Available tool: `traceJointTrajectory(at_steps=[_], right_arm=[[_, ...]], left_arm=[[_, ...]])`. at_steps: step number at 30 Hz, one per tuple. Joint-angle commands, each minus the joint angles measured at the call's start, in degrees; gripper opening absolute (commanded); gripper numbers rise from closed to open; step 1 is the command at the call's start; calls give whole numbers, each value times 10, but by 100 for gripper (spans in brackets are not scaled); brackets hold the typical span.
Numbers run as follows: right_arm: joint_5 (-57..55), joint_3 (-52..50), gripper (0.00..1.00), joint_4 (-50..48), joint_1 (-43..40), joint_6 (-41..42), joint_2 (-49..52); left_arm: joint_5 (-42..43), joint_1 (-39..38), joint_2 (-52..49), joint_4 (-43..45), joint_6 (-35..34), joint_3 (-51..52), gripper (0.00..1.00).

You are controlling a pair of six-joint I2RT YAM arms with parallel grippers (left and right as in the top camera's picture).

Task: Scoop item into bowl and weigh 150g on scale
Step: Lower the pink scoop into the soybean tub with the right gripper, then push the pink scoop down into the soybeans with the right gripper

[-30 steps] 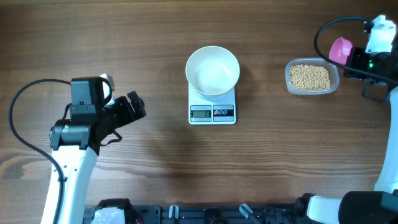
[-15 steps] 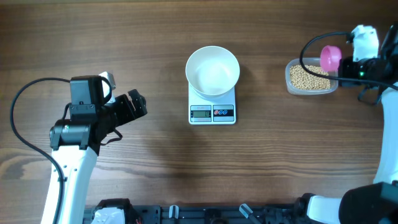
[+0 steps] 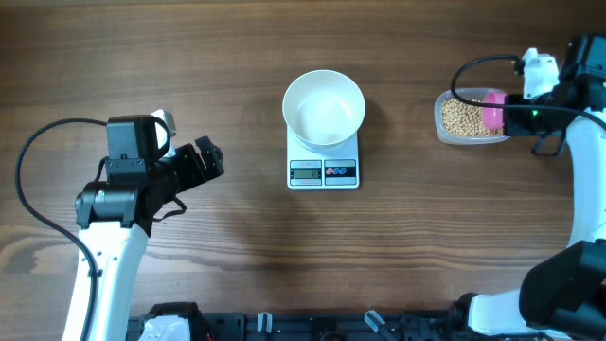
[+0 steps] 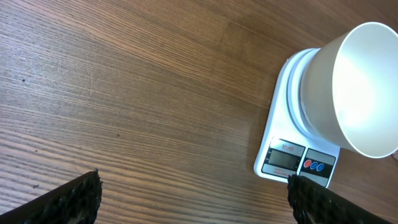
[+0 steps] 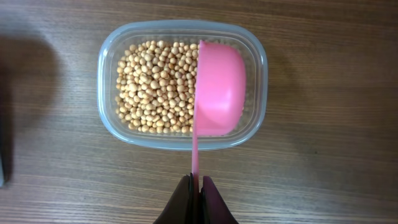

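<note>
Right tool [image 5: 196, 186]: jaws pinched on handle of pink scoop [image 5: 219, 87]. Scoop cup sits in one end of clear container [image 5: 109, 124], touching beans [image 5: 155, 87], which cover the rest. Container rests on wood surface [image 5: 323, 155].

Bowl [image 3: 324, 107] on scale [image 3: 324, 172]; beans [image 3: 462, 118] in container [image 3: 438, 118] rightward.

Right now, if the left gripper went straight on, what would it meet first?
The table or the scale; depth is unclear, so which it would touch first can't be told.
</note>
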State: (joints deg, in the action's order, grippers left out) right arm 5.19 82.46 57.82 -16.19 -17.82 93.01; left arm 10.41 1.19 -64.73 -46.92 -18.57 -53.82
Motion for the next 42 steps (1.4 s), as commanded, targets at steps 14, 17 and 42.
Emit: traceJointTrajectory(at_steps=[14,17,42], right_arm=[[-99,-34,4,-2,38,60,14],[-98,-34,4,-1,38,60,14],[-52,-34,4,-47,39,60,14]], left_arm=[[7,3,-2,-1,-3,2,100],[7,3,-2,-1,-3,2,100],[7,3,-2,0,-3,2,100]])
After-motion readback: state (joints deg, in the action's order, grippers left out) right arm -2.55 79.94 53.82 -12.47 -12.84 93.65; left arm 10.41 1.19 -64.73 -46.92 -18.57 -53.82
